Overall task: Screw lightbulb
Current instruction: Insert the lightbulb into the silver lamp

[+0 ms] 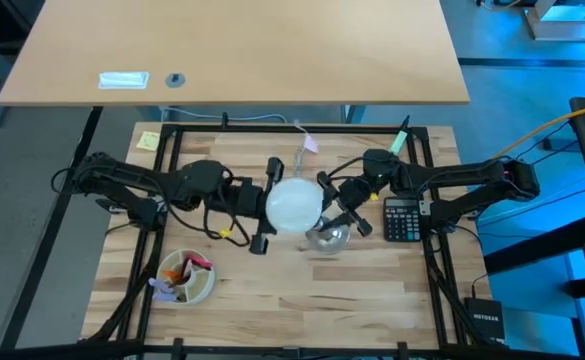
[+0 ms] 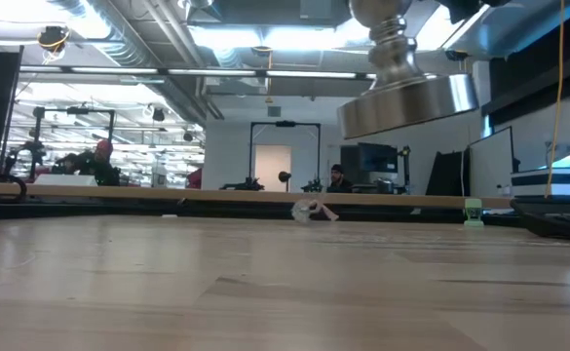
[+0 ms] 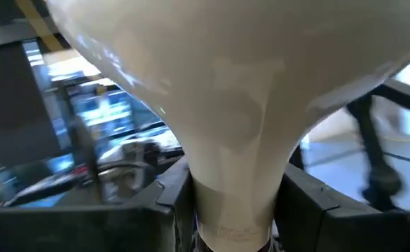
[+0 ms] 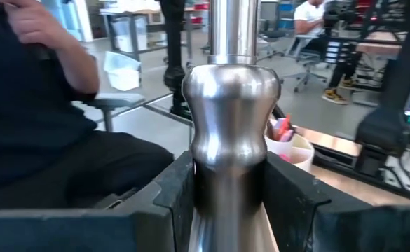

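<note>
The lightbulb (image 1: 293,203) hangs above the middle of the table, clamped by its narrow neck between the fingers (image 3: 164,203) of my left gripper (image 1: 268,205). Its long axis runs roughly upright, with the round globe on top and the neck below it in my grip. Just right of the globe, my right gripper (image 1: 338,205) is clenched around the waist of the metal stand (image 4: 234,133), which I hold lifted off the wood; in the low view its flared base (image 2: 409,105) floats clear of the tabletop (image 2: 265,283). Bare wood lies open on the near side beneath both. A bowl (image 1: 186,277) sits near-left, and a calculator (image 1: 402,219) lies just right of the stand.
</note>
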